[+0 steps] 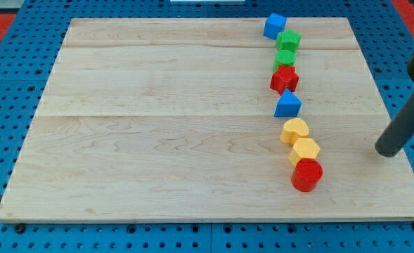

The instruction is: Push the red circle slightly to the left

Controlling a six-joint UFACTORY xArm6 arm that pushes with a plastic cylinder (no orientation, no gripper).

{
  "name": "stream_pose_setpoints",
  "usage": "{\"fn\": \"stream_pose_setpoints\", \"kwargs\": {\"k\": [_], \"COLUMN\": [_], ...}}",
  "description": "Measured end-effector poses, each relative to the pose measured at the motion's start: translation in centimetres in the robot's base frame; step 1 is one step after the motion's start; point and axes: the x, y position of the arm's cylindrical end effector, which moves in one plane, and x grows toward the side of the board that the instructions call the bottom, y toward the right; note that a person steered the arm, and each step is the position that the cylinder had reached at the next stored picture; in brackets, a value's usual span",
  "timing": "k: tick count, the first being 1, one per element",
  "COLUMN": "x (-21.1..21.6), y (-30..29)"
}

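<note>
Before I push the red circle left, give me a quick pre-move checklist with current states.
1. My tip on the view's right of the red circle: ok.
2. Tip level with the circle: not ok, it sits nearer the view's top.
3. Tip touching the circle: not ok, clearly apart.
4. Path between tip and circle free of blocks: ok.
5. Circle separate from the yellow hexagon: not ok, they look touching.
6. Board on the circle's left free: ok.

Rod leaning in from view's right

My tip [386, 151] down on the board [157, 140], near its right edge; rod tilts up-right.
</note>
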Motion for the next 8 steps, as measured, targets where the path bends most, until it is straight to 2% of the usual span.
{"fn": "stream_pose_setpoints", "kwargs": {"k": [3,5,8], "x": [-1.1,3.0,2.3], "y": [0.6,-1.1,-3.1]}}
